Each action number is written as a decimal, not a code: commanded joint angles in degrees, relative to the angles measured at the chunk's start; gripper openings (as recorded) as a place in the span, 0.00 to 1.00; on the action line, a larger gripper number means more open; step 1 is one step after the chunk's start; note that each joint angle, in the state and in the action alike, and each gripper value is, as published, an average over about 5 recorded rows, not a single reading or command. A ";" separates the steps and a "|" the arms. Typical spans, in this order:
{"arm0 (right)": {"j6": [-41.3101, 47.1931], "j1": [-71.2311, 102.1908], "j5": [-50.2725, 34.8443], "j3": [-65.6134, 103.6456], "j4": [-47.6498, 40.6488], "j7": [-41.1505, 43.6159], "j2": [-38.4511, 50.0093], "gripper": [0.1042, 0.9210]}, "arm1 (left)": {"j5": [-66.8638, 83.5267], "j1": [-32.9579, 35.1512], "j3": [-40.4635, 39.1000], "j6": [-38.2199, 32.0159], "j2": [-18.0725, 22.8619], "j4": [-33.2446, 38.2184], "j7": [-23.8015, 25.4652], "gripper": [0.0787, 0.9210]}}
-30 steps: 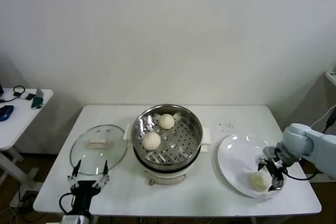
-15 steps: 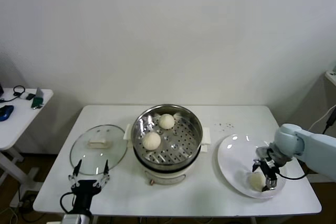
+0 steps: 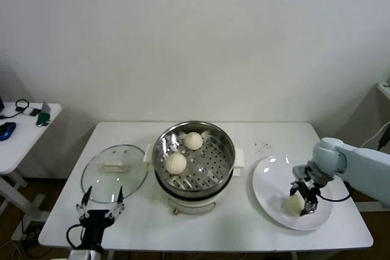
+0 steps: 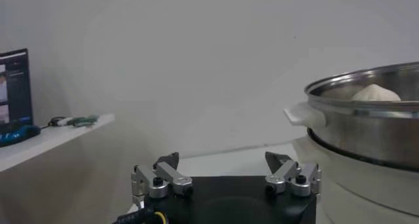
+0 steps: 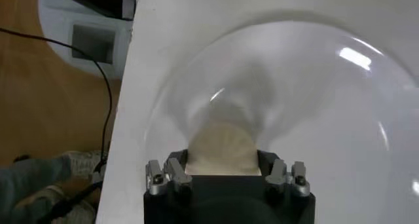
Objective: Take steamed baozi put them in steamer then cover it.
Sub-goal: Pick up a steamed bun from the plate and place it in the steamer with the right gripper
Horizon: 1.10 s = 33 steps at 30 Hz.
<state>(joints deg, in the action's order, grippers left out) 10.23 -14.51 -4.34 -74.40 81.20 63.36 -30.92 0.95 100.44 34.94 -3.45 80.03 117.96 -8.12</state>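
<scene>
Currently the right gripper [image 3: 303,200] is clenched on a baozi [image 3: 296,204] on the plate [image 3: 268,181], lower right, ready for transfer to the steamer [image 3: 194,156]. Left gripper [image 3: 97,200] waits released, lower left, near the cover [image 3: 114,173].

The table [image 3: 244,223] is plain white, as is the plate [image 3: 271,187] at right. The steamer [image 3: 194,156] is shiny silver steel — its floor dotted with rows of small holes — on a white pot base. Three baozi [image 3: 176,163] are pale cream. The cover [image 3: 114,173] at left is clear glass, cream-handled.
</scene>
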 commanded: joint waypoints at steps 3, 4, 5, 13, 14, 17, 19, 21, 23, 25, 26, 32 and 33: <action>-16.46 -28.29 1.97 -14.74 0.11 1.77 -9.33 0.72 | 0.02 0.14 -0.17 -0.09 0.02 0.26 0.08 0.88; -18.45 -30.84 2.35 -15.61 0.26 1.99 -10.81 0.72 | 0.03 0.17 -0.15 -0.09 -0.05 0.34 0.09 0.88; -20.40 -32.96 2.75 -16.20 0.46 2.27 -12.39 0.72 | 0.06 0.19 -0.14 -0.09 -0.14 0.41 0.10 0.88; -30.77 -43.45 3.70 -16.19 2.55 1.99 -23.16 0.72 | 0.17 0.09 -0.46 0.02 -0.69 0.56 0.15 0.88; -31.86 -44.19 3.68 -15.77 2.76 2.04 -24.43 0.72 | 0.17 0.11 -0.51 0.02 -0.69 0.56 0.15 0.88; -34.57 -45.39 3.72 -13.97 3.25 2.26 -28.36 0.72 | 0.18 0.29 -0.58 -0.07 -0.73 0.54 0.14 0.88; -35.46 -44.99 3.54 -12.55 3.57 2.36 -31.03 0.72 | 0.22 0.42 -0.56 -0.15 -0.76 0.48 0.14 0.88; -35.38 -43.57 3.22 -11.13 4.12 2.36 -33.54 0.72 | 0.26 0.54 -0.52 -0.24 -0.86 0.42 0.15 0.88; -34.69 -41.37 2.87 -10.02 4.72 2.44 -35.87 0.72 | 0.29 0.58 -0.48 -0.31 -0.96 0.39 0.17 0.88; -33.74 -38.81 2.76 -9.22 5.10 2.69 -38.03 0.72 | 0.34 0.57 -0.40 -0.34 -0.98 0.35 0.16 0.88; -33.26 -37.24 2.95 -8.82 5.13 2.84 -39.16 0.72 | 0.37 0.61 -0.36 -0.33 -0.99 0.35 0.15 0.88; -32.27 -29.47 5.54 -7.59 3.70 3.86 -43.32 0.72 | 0.43 1.21 -0.21 -0.35 -1.35 0.44 0.16 0.88; -32.28 -28.31 6.26 -7.30 3.59 4.25 -43.69 0.72 | 0.41 1.26 -0.21 -0.36 -1.35 0.44 0.16 0.88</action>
<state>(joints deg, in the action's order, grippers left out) -20.06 -49.29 -0.59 -83.79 84.98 66.54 -65.03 1.35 101.35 34.70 -3.76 78.92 118.36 -7.99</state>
